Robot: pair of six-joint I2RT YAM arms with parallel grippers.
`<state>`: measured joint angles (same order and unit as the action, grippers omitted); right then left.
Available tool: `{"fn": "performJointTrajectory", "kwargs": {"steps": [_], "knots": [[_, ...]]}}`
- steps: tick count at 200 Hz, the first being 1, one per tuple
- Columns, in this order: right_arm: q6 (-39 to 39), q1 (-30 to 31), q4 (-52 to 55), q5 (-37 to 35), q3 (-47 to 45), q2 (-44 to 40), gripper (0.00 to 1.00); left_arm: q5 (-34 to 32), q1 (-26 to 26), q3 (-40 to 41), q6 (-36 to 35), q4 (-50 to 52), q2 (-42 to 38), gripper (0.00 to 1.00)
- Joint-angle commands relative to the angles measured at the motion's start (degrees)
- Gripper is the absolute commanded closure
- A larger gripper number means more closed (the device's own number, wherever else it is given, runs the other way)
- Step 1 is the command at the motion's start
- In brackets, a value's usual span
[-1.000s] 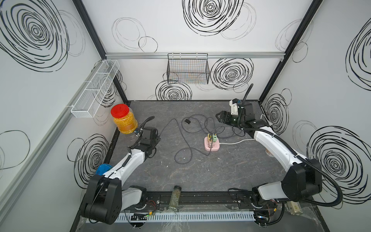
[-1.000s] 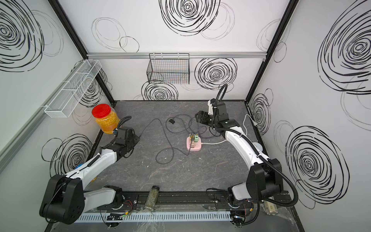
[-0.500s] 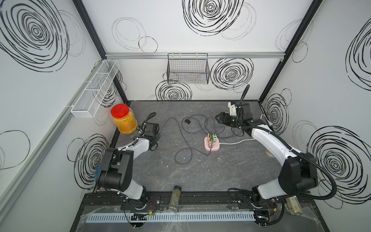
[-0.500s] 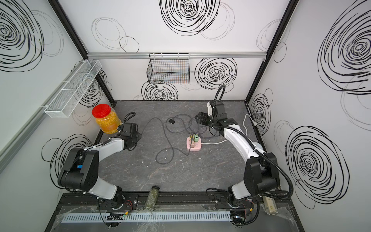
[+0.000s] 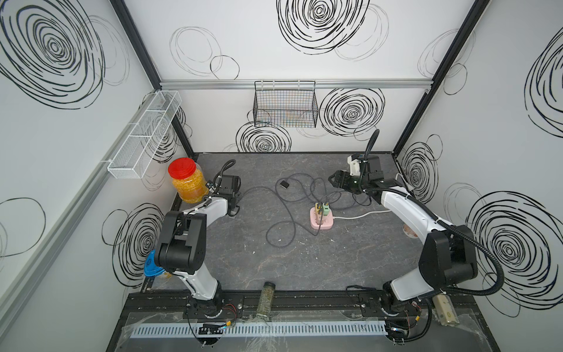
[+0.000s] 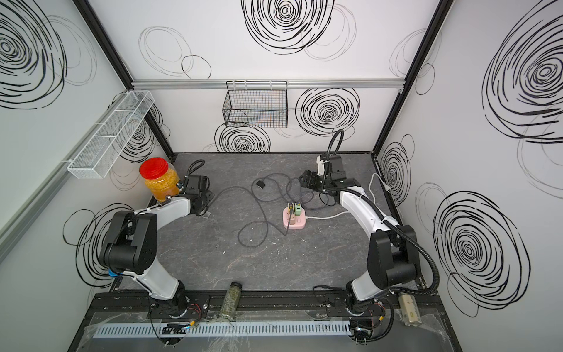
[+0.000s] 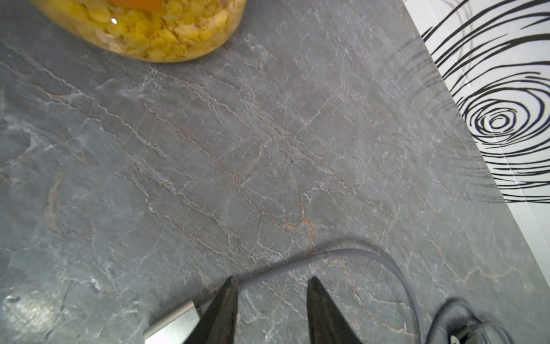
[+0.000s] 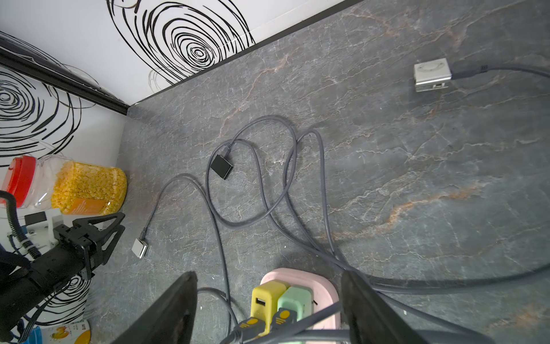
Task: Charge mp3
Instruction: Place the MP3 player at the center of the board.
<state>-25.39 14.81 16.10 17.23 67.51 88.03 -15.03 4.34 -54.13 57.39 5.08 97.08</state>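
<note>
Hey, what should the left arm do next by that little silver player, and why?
Probably lift the left end effector straight up and clear. Its jaws stand apart with nothing between them, and the silver player lies on the table beside it, its cable apparently plugged in.

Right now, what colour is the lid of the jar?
Red; the jar lid shows best in a top view.

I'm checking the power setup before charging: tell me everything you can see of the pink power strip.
The pink power strip is a rounded-square block, seemingly plastic, lying flat on the gray marbled table, right of centre in both top views. A yellow adapter and a green adapter stand plugged into its top, each taking a dark cable plug. A white cord leaves its side.
</note>
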Motion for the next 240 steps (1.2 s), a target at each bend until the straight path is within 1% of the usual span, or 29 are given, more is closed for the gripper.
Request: {"fn": "performJointTrajectory", "kwargs": {"steps": [1, 28, 52, 72, 101, 112, 126, 137, 144, 146, 147, 148, 149, 151, 155, 168, 177, 196, 204, 217, 240], "knots": [[0.9, -0.7, 0.6, 1.3, 1.3, 0.6, 0.21, -1.6, 0.0, -1.6, -0.4, 1.4, -0.1, 0.57], [1.2, -0.8, 0.7, 2.4, 1.5, 0.5, 0.21, -0.9, 0.5, -2.5, -3.6, 4.0, -1.0, 0.55], [1.8, -0.7, 1.8, 2.5, 1.5, 0.2, 0.22, -2.9, 1.8, -2.6, -6.6, 7.1, -3.1, 0.53], [2.3, -0.7, 2.9, 1.0, 1.3, -0.6, 0.22, -4.7, 3.0, -1.6, -9.1, 8.0, -6.2, 0.52], [3.8, -0.7, 3.8, -2.1, 0.7, -2.2, 0.21, -9.1, 5.3, -0.5, -16.0, 6.8, -11.8, 0.50], [4.1, -0.7, 4.2, -2.7, 0.7, -2.6, 0.21, -9.2, 6.2, -0.3, -19.3, 5.5, -14.0, 0.49], [4.6, -0.8, 4.1, -3.4, 0.4, -2.9, 0.21, -7.1, 7.3, 0.2, -24.2, 2.5, -16.7, 0.47], [4.8, -0.8, 4.3, -4.7, 0.3, -3.1, 0.20, -5.7, 8.7, 0.3, -28.7, 0.4, -18.9, 0.42], [4.9, -0.8, 4.7, -5.5, 0.4, -3.2, 0.20, -6.6, 10.1, 0.0, -31.0, -0.1, -20.1, 0.30], [5.0, -0.8, 4.8, -5.8, 0.4, -3.3, 0.20, -6.9, 10.5, -0.1, -31.7, -0.2, -20.4, 0.23], [5.0, -0.7, 4.8, -5.9, 0.4, -3.3, 0.20, -7.1, 10.7, -0.2, -32.0, -0.3, -20.6, 0.12], [5.0, -0.7, 4.8, -6.0, 0.3, -3.4, 0.20, -7.3, 10.9, -0.2, -32.3, -0.4, -20.8, 0.06], [5.0, -0.7, 4.9, -6.1, 0.3, -3.5, 0.20, -7.5, 11.1, -0.2, -32.5, -0.4, -21.1, 0.02], [5.1, -0.7, 5.0, -6.3, 0.4, -3.5, 0.20, -7.8, 11.4, -0.3, -32.7, -0.5, -21.5, 0.00], [5.4, -0.8, 5.1, -6.7, 0.4, -3.7, 0.19, -8.5, 12.2, -0.4, -35.0, -0.8, -22.2, 0.01], [6.3, -0.8, 5.1, -7.8, 0.3, -4.5, 0.17, -10.2, 14.3, -0.6, -39.1, -2.3, -24.4, 0.01], [7.0, -0.8, 4.6, -8.9, 0.0, -5.2, 0.12, -10.5, 15.2, -0.5, -41.4, -3.7, -26.0, 0.01], [8.3, -1.1, 3.3, -12.6, -1.0, -6.8, 0.07, -10.1, 15.5, 1.6, -45.1, -8.3, -29.4, 0.01], [8.7, -1.4, 2.1, -14.5, -1.9, -7.5, 0.06, -8.3, 15.0, 3.0, -46.7, -10.8, -31.0, 0.01], [9.5, -2.3, -0.4, -16.5, -3.8, -8.7, 0.05, -6.3, 14.9, 7.3, -50.6, -17.1, -34.1, 0.01], [11.7, -4.8, -5.9, -17.8, -8.1, -11.2, 0.04, -2.8, 15.4, 18.7, -57.0, -33.7, -41.1, 0.01]]}}
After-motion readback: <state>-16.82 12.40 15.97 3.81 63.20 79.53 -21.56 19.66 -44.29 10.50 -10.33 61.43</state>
